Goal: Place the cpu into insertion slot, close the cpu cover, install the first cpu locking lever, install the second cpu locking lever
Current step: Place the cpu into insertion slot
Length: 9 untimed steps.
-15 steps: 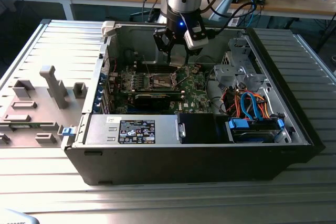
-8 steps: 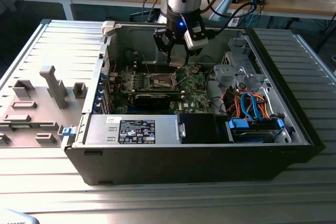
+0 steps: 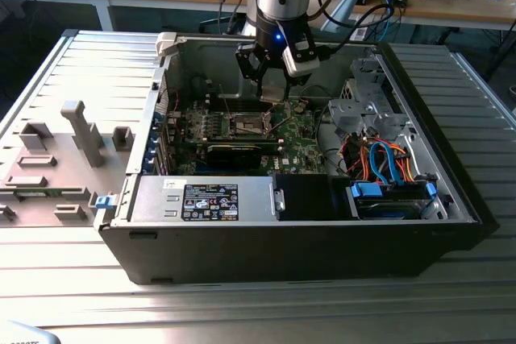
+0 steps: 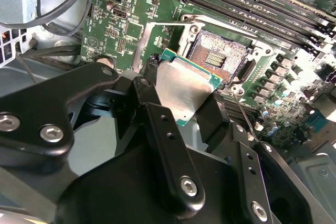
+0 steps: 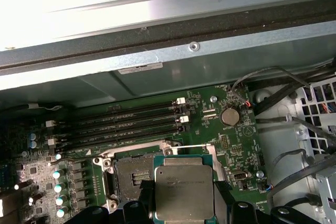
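Chassis [image 3: 242, 255] open; gripper [image 4: 176, 100] clamps cpu [image 4: 181, 85] beside uncovered insertion slot [image 4: 218, 56]

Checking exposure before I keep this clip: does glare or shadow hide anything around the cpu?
First wrist view: the case edge partly washes out to white, yet the cpu is evenly lit. Second wrist view: the cpu shines softly and the insertion slot is readable. Exterior view: the case interior sits in shade, the slot dim near the claw.
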Each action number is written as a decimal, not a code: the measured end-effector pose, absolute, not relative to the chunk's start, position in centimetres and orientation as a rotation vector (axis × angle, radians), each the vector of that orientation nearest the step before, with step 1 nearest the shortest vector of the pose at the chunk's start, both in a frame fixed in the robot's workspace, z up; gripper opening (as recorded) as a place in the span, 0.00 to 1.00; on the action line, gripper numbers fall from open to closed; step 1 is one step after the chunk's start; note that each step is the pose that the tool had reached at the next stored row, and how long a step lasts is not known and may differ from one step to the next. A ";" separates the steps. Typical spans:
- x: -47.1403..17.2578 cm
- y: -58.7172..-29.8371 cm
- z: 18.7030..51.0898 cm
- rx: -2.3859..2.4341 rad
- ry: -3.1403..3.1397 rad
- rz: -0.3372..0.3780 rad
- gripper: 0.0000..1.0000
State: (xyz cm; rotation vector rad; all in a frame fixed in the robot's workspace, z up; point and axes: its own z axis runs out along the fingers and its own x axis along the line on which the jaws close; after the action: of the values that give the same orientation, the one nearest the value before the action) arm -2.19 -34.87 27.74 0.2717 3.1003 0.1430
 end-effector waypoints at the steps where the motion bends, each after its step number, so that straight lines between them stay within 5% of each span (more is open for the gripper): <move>1: -2.2 -34.9 27.7 0.272 3.100 0.143 0.54; 9: -2.2 -34.9 27.6 0.293 3.098 0.142 0.54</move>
State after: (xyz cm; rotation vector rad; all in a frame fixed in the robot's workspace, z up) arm -2.19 -34.87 27.61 0.2929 3.0978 0.1417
